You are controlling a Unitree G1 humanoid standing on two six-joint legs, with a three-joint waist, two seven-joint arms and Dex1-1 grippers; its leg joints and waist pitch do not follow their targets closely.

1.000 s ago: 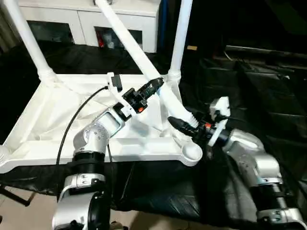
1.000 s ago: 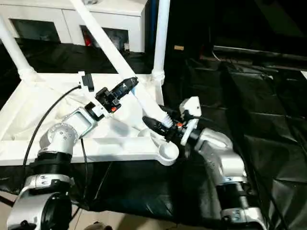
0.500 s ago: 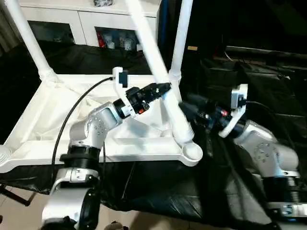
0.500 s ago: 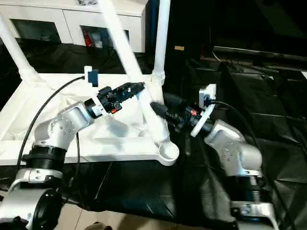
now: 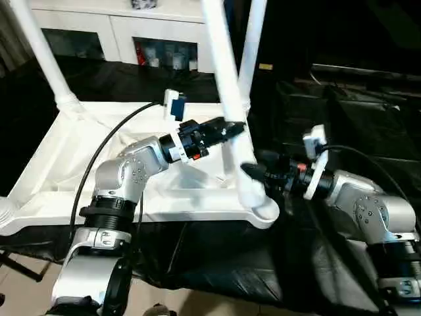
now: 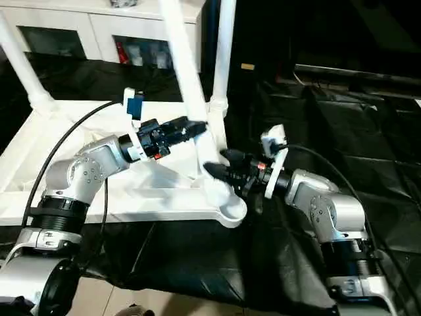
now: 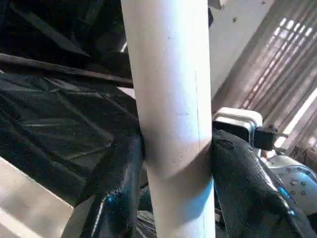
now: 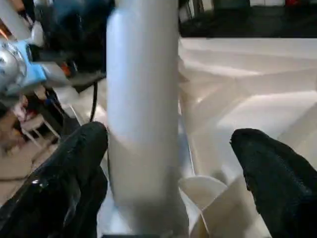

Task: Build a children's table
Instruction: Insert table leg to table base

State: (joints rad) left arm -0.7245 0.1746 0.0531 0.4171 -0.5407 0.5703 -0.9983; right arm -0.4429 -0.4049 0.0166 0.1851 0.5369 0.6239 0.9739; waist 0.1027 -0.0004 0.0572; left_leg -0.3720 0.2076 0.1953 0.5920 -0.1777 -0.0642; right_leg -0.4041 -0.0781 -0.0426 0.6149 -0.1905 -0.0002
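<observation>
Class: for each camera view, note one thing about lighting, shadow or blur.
Left eye view: dark cloth swallows detail while the white top stays bright. Left wrist view: the leg shades darker where the left gripper clamps it; striped daylight glares behind. Right wrist view: the leg and near fingers of the right gripper are soft and blurred.

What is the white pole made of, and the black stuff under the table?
The leg looks like smooth, slightly shiny white plastic: a faint mould seam runs down it in the left wrist view. The black covering looks like thin plastic sheeting, since it crinkles and glints; it could be coated fabric.
</observation>
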